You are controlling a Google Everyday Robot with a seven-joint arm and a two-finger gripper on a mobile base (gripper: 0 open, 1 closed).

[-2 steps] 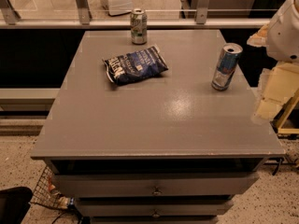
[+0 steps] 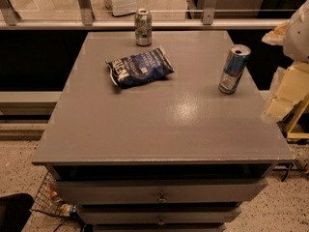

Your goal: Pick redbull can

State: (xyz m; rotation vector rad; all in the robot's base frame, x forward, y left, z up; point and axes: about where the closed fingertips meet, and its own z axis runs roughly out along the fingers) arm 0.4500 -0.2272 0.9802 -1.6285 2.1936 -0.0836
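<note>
Redbull can [image 2: 234, 69] stands upright, top up — hand [image 2: 285, 94] at right edge, grip unclear.

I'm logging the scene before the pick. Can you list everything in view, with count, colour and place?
redbull can: one, blue and silver, upright near the table's right edge
shorter can: one, silver-green, upright at the table's far edge
chip bag: one, dark blue, lying flat left of centre, toward the back
table: one, grey, drawers under its front
wire basket: one, on the floor at lower left
white object: one, on the floor beyond the railing
gripper: one, cream, at the view's right edge beside the table, apart from the redbull can
</note>
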